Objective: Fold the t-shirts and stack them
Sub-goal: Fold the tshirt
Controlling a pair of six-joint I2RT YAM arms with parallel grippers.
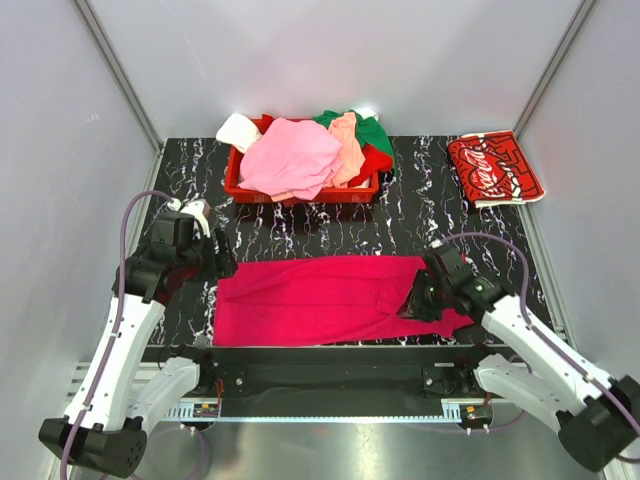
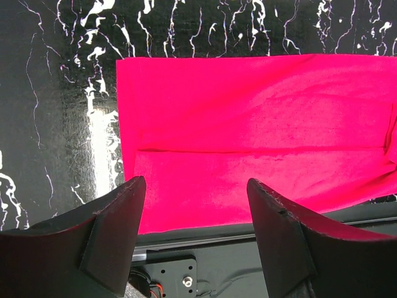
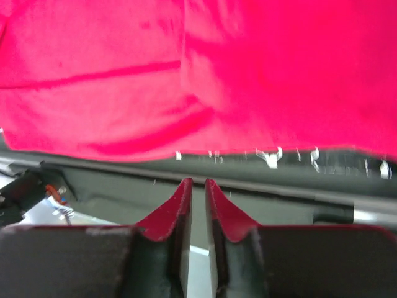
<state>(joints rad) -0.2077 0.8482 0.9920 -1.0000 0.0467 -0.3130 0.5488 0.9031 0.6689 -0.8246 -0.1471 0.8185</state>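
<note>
On the black desk (image 1: 300, 235), close to its near edge, the magenta t-shirt (image 1: 320, 300) lies spread out flat. It makes a long shape from left to right.

The left arm (image 1: 125, 330) goes up from its base in the bottom left corner. It bends at the top and points to the right. The left pincer (image 1: 224, 262) sits just beside the left edge of the magenta t-shirt. In the left wrist view the left pincer (image 2: 195, 182) looks down on the left part of the shirt. Its two dark fingers (image 2: 118, 230) stand wide apart and hold nothing.

The right arm (image 1: 540, 345) comes from the bottom right corner and leans up and to the left. The right pincer (image 1: 418, 298) is over the right part of the magenta t-shirt, where the cloth is a bit bunched up. In the right wrist view the right pincer (image 3: 197, 183) points at the near edge of the shirt. Its fingers (image 3: 177, 214) are pressed almost together, with only a thin slit between them. No cloth shows in the slit.

At the back of the desk is a red basket (image 1: 232, 182). A pink t-shirt (image 1: 292, 155) lies on top of the heap in it. A peach t-shirt (image 1: 347, 145) and a green t-shirt (image 1: 376, 130) are beside the pink one. A white t-shirt (image 1: 238, 130) hangs over the left rim. Far to the right, well apart from the basket, a red t-shirt (image 1: 493, 168) with white writing lies folded on the desk.
</note>
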